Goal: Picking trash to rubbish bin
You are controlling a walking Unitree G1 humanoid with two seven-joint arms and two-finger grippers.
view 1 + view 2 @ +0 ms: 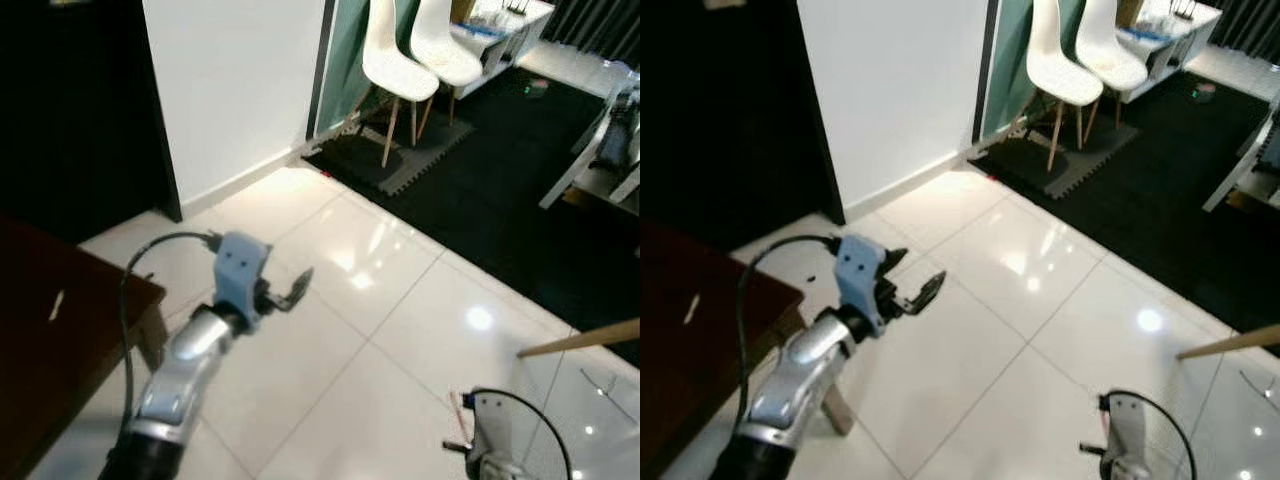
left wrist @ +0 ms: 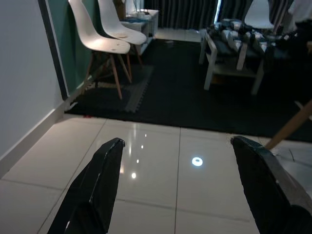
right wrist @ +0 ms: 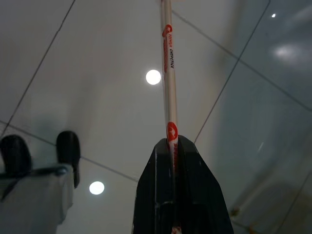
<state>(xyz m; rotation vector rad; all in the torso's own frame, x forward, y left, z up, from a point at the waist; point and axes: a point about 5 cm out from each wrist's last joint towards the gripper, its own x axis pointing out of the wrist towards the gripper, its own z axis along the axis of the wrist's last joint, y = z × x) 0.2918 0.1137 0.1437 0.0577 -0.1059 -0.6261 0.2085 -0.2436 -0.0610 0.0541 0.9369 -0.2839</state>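
Glossy white floor tiles [image 1: 400, 330] with thin dark grout lines cover the foreground and reflect round ceiling lights.

Right gripper [image 3: 174, 146]: both black fingers are pressed flat together, clamping a thin white stick-shaped wrapper [image 3: 168, 73] printed with red logos and small lettering. The wrapper runs straight out from the fingertips toward the top edge of the right wrist view, above the tiles. At lower left of that view are a person's dark shoes, beside a pale object. In the left eye view part of the arm, a cable loop and the fingers show at the bottom right.

Left gripper [image 2: 178, 161]: the two black fingers are spread wide with nothing between them, held above bare tile at centre left of the head views. Its silver arm [image 1: 185, 370] carries a pale blue wrist block [image 1: 240, 268] and a black cable.

Surroundings:
- dark brown table corner [image 1: 60, 330] at lower left, close beside the left arm;
- white wall [image 1: 235, 90] with a skirting board, upper centre;
- two white moulded chairs [image 1: 415, 55] on wooden legs, upper right, standing on a dark interlocking mat [image 1: 400, 160];
- black carpet [image 1: 500, 190] beyond;
- a wooden rod [image 1: 580, 340] entering from the right edge.

Furniture at the far right is cut off and blurred.
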